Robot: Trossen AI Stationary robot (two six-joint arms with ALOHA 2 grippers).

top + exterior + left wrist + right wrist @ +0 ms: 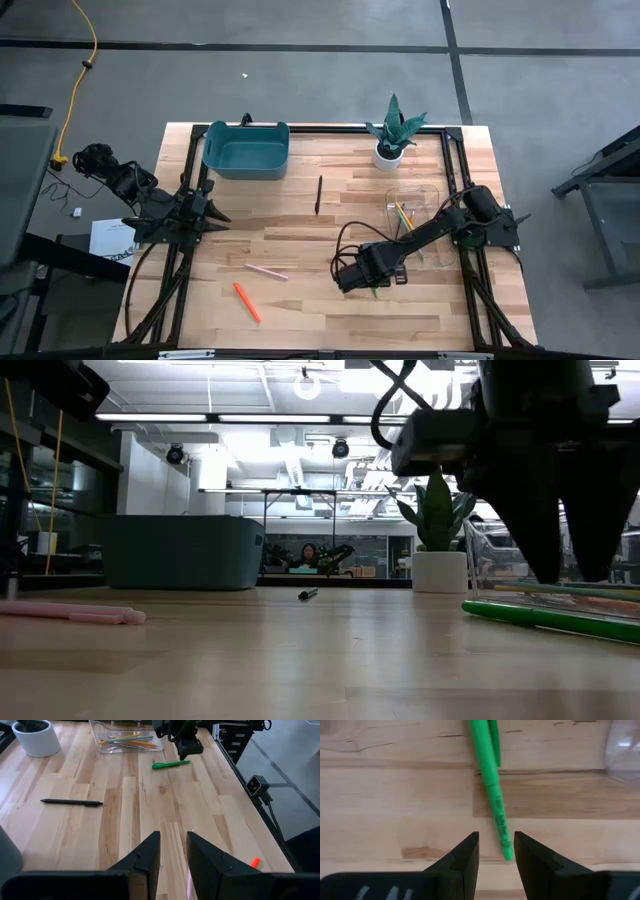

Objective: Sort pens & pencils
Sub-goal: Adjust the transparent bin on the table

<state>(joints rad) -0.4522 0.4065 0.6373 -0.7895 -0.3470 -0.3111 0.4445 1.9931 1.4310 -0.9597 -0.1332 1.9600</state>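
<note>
A wooden table was seen from above, with the right gripper lowered over a green pen lying flat on the boards beside a clear plastic tray. Its two dark fingers stood apart, straddling only the pen's near tip, with nothing held between them. The likeliest trouble looked to be a pinch so close to the end that the pen would swing down, twist or slip free on the lift; since the pen lay slanted across the gap, closing could also nudge it aside or roll it along the wood. The left gripper waited near the table's left edge, fingers apart and empty. A black pen lay near the table's middle, a pale pink pen and a red-orange pen lay well apart from it toward the front left. The clear tray held several slim pencils, yellow, orange and teal among them, lying together. A teal bin stood at the back left, and nothing could be seen inside it. A potted plant stood at the back right.
</note>
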